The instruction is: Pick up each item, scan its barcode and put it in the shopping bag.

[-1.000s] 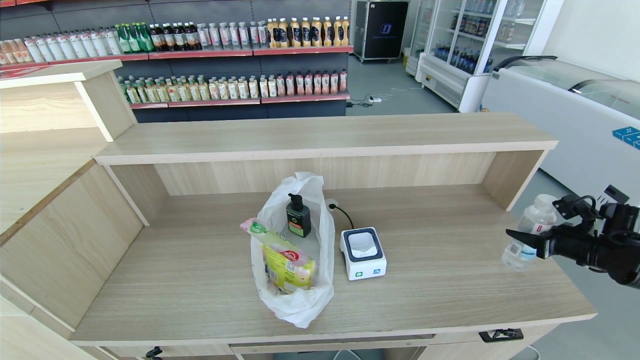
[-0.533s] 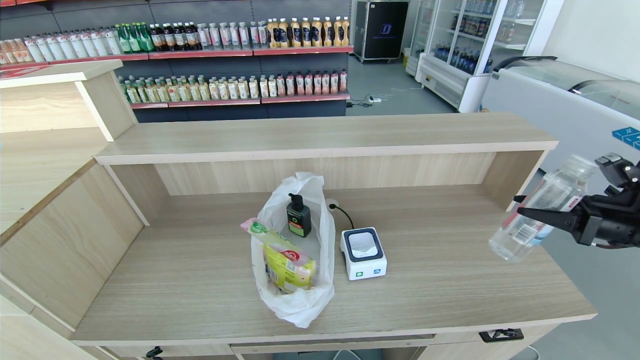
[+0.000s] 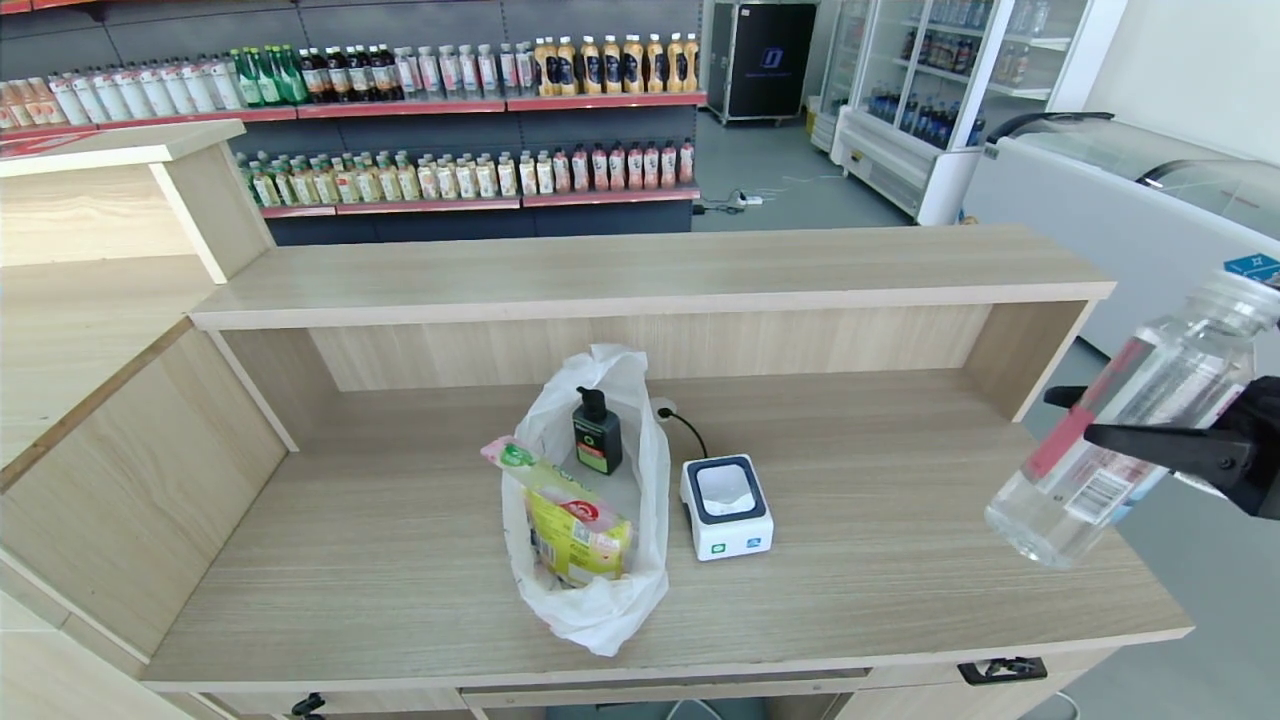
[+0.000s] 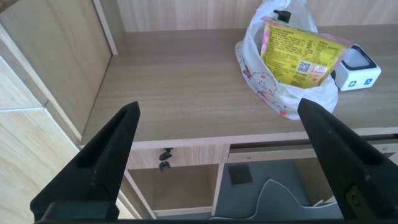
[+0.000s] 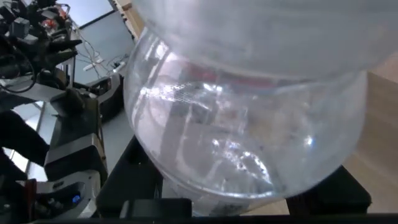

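A clear water bottle with a red-and-white label hangs tilted above the counter's right end, cap up and to the right. My right gripper is shut on the bottle's middle, and the bottle's round shoulder shows close up in the right wrist view. A white scanner with a dark top sits mid-counter. Just left of it lies the white shopping bag, holding a yellow-green snack pack and a dark pump bottle. My left gripper stands open in front of the counter's front edge, left of the bag.
The wooden counter has a raised shelf across its back and side panels at both ends. A black cable runs from the scanner to the back. Bare wood lies left of the bag and right of the scanner.
The right gripper has lifted the bottle up from the counter's right edge and tipped it from near upright to a slant, barcode side now facing down-left. Bag and scanner have not moved.
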